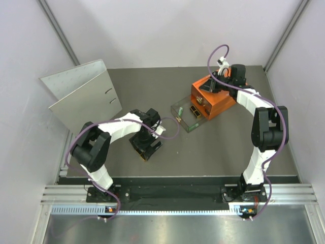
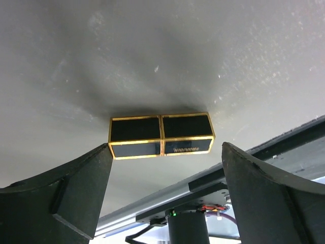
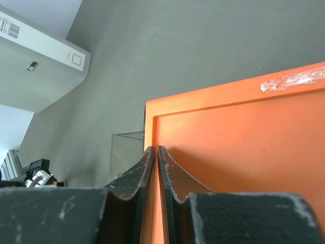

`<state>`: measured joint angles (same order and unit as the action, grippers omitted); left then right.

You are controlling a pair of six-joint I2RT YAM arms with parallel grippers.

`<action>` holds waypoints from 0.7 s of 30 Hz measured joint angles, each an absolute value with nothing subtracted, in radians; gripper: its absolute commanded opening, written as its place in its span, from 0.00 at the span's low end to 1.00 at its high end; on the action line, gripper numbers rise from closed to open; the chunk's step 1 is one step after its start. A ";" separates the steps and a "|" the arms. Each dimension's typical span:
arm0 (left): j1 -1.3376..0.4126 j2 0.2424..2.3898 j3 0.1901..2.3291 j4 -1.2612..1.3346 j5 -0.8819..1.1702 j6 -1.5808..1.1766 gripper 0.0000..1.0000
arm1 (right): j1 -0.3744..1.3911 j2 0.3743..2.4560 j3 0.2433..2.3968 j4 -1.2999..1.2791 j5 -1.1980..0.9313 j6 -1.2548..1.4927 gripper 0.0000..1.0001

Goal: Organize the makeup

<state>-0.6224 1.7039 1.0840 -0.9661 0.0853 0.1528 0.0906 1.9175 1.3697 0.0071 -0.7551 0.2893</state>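
My left gripper [image 2: 167, 151] is spread wide, grasping nothing. The black-and-gold palette [image 2: 161, 134] lies flat on the grey table [image 2: 203, 51], just past the fingertips and squarely across the gap between them. One end of it sits right by the tip of the finger [image 2: 86, 188] on the left of the wrist view, and I cannot tell whether they touch. The other end stands clear of the opposite finger.

From above, my left gripper [image 1: 146, 146] points down at the table and partly hides the palette under it.

My right gripper [image 3: 156, 151] is clenched, with only a thin slit between the two fingers and nothing caught in it. The tips sit over the top of the orange drawer box [image 3: 238, 147], near its corner edge. Beyond the fingertips a clear drawer [image 1: 189, 115] stands pulled out from the box, with a dark gold-edged piece [image 1: 194, 110] inside it. Further past the tips, well apart, the grey ring binder [image 3: 40, 66] stands on the table
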 measured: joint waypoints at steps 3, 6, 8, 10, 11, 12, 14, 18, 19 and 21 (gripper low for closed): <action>-0.622 1.718 1.077 -0.950 0.084 0.154 0.90 | 0.091 1.917 1.370 0.007 -0.755 0.289 0.10; -0.622 1.734 1.071 -0.939 0.080 0.156 0.87 | 0.091 1.917 1.370 0.007 -0.755 0.289 0.10; -0.622 1.746 1.071 -0.935 0.074 0.156 0.86 | 0.091 1.917 1.370 0.007 -0.755 0.289 0.10; -0.622 1.758 1.071 -0.930 0.067 0.157 0.80 | 0.091 1.917 1.370 0.007 -0.755 0.289 0.10; -0.622 1.761 1.071 -0.930 0.062 0.157 0.76 | 0.091 1.917 1.370 0.007 -0.756 0.289 0.10; -0.622 1.761 1.071 -0.930 0.061 0.156 0.59 | 0.091 1.917 1.370 0.007 -0.756 0.289 0.10; -0.622 1.761 1.073 -0.934 0.060 0.156 0.42 | 0.091 1.917 1.370 0.007 -0.756 0.289 0.10; -0.622 1.775 1.089 -0.946 0.059 0.160 0.21 | 0.091 1.917 1.370 0.007 -0.756 0.289 0.10; -0.622 1.780 1.096 -0.951 0.059 0.161 0.14 | 0.091 1.917 1.370 0.007 -0.756 0.289 0.10; -0.622 1.790 1.111 -0.952 0.059 0.162 0.10 | 0.091 1.917 1.370 0.007 -0.756 0.289 0.10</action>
